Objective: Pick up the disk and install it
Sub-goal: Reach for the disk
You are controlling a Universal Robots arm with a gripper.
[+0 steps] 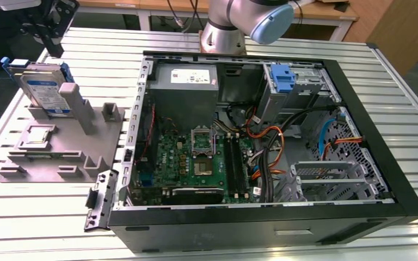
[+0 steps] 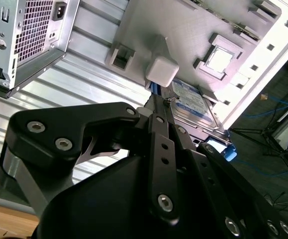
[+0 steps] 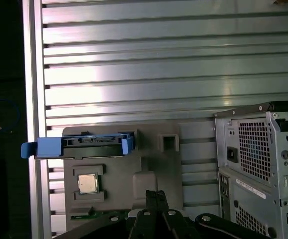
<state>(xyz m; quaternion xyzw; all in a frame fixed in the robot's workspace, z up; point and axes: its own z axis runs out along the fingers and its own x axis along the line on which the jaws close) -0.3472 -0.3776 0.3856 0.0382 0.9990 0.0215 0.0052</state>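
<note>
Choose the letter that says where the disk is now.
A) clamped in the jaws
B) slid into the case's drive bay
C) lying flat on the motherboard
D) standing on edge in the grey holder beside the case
D: the disk stands on edge in the grey holder, at the exterior view's left of the open computer case.

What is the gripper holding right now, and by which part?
Nothing. The black gripper is shut on nothing; the flat silver rectangular disk with blue plastic rails stands apart from it in the grey plastic holder.
</note>
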